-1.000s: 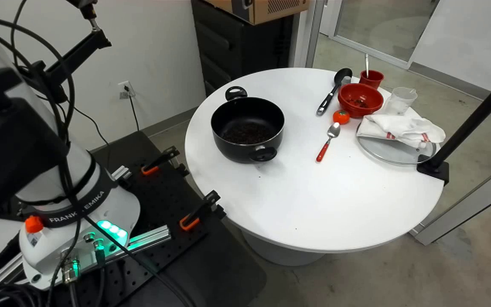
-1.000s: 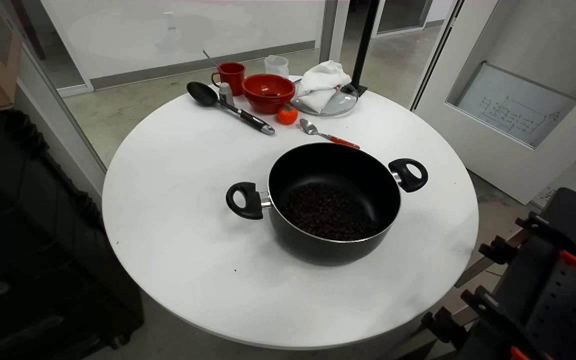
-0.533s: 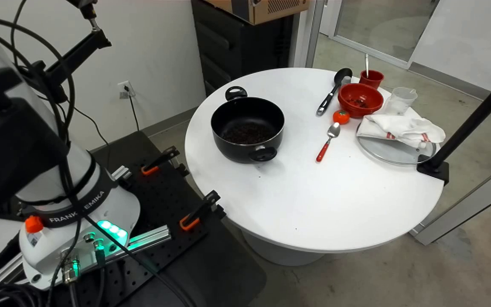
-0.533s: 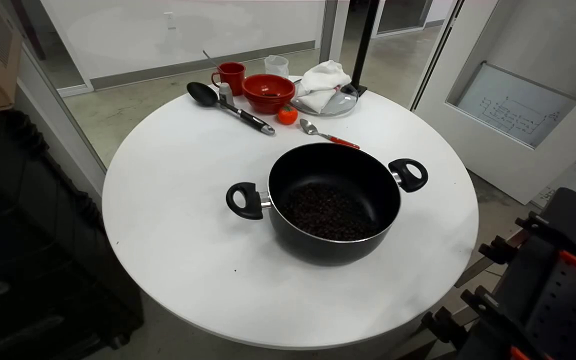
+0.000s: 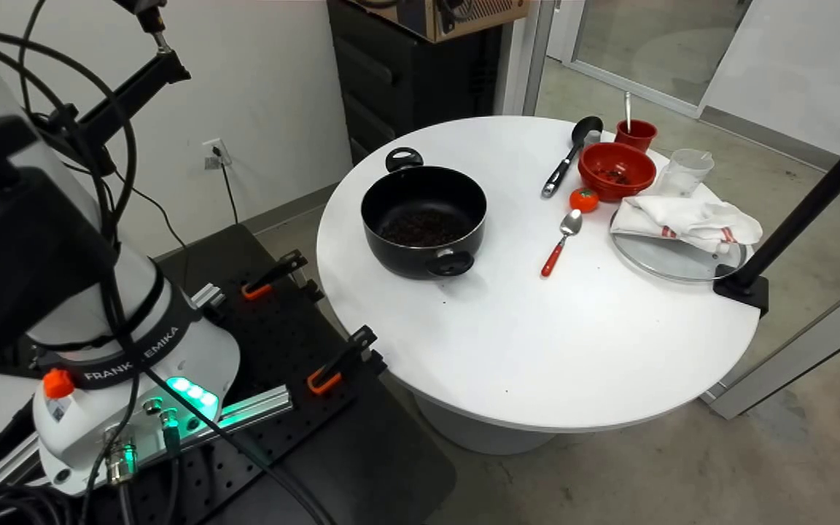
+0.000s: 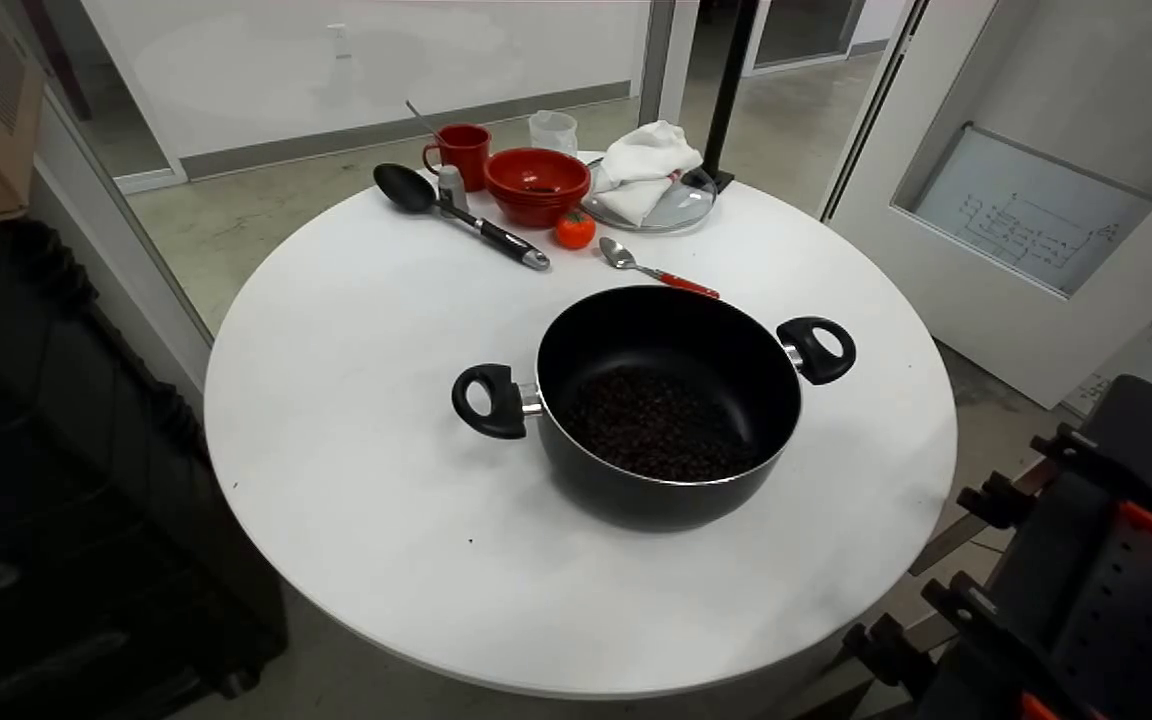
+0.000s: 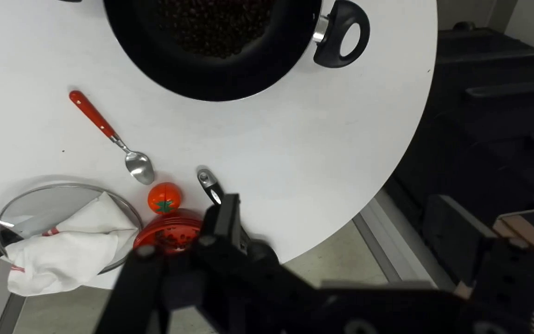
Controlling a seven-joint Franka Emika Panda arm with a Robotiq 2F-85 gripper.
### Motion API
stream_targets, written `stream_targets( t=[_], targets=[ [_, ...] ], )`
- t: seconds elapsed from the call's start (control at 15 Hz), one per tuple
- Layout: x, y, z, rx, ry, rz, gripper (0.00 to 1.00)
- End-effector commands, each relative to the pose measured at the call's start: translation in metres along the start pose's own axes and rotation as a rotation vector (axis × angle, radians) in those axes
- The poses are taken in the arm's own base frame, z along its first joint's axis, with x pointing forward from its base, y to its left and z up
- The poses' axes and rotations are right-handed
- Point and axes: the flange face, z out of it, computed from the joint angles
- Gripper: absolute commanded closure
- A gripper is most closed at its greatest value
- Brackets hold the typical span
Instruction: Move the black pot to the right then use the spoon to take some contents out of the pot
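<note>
The black pot [image 5: 394, 251] stands upright on the white round table, nearest the robot base. It also shows in an exterior view [image 6: 656, 508] and at the top of the wrist view [image 7: 216, 83]. Small dark pieces [image 6: 651, 425] cover its bottom. The spoon [image 5: 563, 239] with the red handle lies flat on the table beside the pot; it shows in an exterior view [image 6: 648, 271] and in the wrist view [image 7: 117, 141]. My gripper [image 7: 339, 220] is open, fingers wide apart with nothing between them, high above the table edge. The exterior views do not show its fingers.
The black long-handled utensil [image 6: 481, 227], a tomato [image 6: 575, 230], stacked red bowls [image 6: 536, 212], a red mug [image 6: 463, 152] and a clear cup [image 6: 553, 130] stand along the far edge. A glass lid [image 5: 664, 266] under a white cloth [image 5: 690, 219] lies by a black pole [image 5: 806, 211].
Cables on the arm have shifted slightly, and a dark loop now shows before the cardboard box at the top of an exterior view. The pot, spoon and other table items have not moved.
</note>
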Motion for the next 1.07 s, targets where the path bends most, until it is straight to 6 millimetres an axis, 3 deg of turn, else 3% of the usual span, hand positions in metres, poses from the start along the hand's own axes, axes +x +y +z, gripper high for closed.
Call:
stream_targets(
  t=[0.0, 0.27, 0.53, 0.8, 1.0],
  targets=[
    [0.040, -0.005, 0.059, -0.017, 0.035, 0.037, 0.00],
    [0.089, -0.004, 0.113, -0.074, 0.046, 0.056, 0.00],
    [0.125, -0.001, 0.142, -0.122, 0.036, 0.143, 0.00],
    [0.121, 0.003, 0.161, -0.133, -0.005, 0.215, 0.00],
    [0.110, -0.005, 0.169, -0.102, -0.010, 0.333, 0.00]
  ],
)
